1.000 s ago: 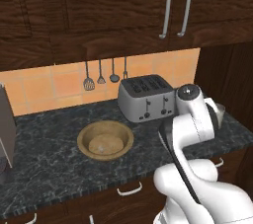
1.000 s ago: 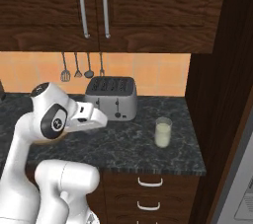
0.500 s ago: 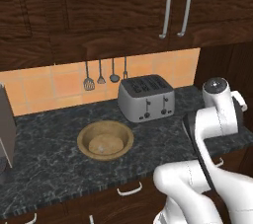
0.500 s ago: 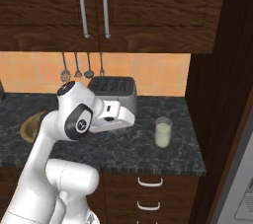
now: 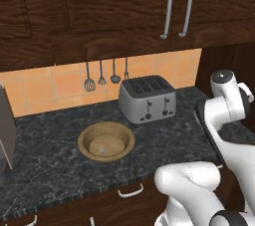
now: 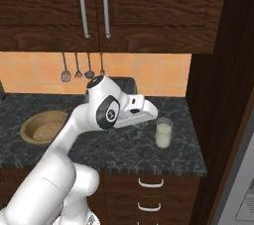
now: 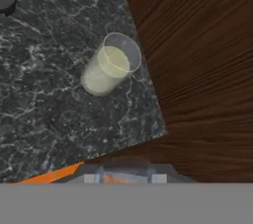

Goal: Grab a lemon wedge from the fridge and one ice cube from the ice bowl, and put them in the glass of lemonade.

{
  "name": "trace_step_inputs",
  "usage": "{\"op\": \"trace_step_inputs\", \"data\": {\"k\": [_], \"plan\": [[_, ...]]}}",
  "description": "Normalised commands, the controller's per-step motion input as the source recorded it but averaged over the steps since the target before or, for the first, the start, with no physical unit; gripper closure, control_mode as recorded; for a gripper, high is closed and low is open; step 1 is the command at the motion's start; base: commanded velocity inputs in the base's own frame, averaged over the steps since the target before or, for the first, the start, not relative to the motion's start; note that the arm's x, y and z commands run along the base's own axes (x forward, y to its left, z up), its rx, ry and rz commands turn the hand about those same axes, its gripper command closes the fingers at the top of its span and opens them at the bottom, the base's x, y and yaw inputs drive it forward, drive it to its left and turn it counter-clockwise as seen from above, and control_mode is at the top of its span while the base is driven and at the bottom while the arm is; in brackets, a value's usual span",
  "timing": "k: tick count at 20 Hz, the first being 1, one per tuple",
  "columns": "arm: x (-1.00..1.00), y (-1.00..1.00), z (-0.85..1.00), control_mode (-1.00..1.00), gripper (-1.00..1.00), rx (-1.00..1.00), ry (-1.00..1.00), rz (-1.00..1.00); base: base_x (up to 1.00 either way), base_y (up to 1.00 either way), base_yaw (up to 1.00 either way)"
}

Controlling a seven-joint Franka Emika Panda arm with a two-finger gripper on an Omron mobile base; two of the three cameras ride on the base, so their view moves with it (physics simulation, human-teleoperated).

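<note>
The glass of lemonade (image 7: 111, 65) stands on the dark counter close to a wooden side panel, and it also shows near the counter's right end (image 6: 163, 133). My gripper (image 7: 126, 176) hangs above the counter to the left of the glass, shut on a small pale translucent ice cube. The white hand (image 6: 144, 114) sits just left of the glass and higher than its rim. The ice bowl (image 5: 106, 142) lies at mid counter, well left of the hand, with pale pieces inside. The fridge (image 6: 237, 184) shows as a grey surface at the far right. The lemon wedge is out of view.
A steel toaster (image 5: 147, 99) stands at the back of the counter, with hanging utensils (image 5: 102, 74) on the orange backsplash behind it. Dark wall cupboards (image 6: 94, 6) hang overhead. A tall wooden panel (image 6: 218, 70) closes the counter's right end. A grey appliance (image 5: 5, 125) stands far left.
The arm has swung right, from in front of the toaster to beside the glass of lemonade. The gripper stayed shut throughout.
</note>
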Motion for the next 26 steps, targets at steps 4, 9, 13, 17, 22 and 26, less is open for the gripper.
{"op": "trace_step_inputs", "data": {"k": [4,9,13,17,22,26], "plan": [[0.72,-0.2,-0.05,-1.0,1.0,0.0,0.01,0.0,0.0,0.0,0.0],[0.39,-0.4,-0.09,-1.0,1.0,0.0,0.01,0.0,0.0,0.0,0.0],[0.28,-0.41,-0.29,-1.0,1.0,0.0,0.0,0.0,0.0,0.0,0.0],[0.33,-0.16,-0.46,-1.0,1.0,0.0,0.0,0.0,0.0,0.0,0.0],[0.33,-0.13,-0.3,-1.0,1.0,0.0,0.0,0.0,0.0,0.0,0.0],[0.32,-0.18,-0.21,-1.0,1.0,0.0,0.0,0.0,0.0,0.0,0.0]]}}
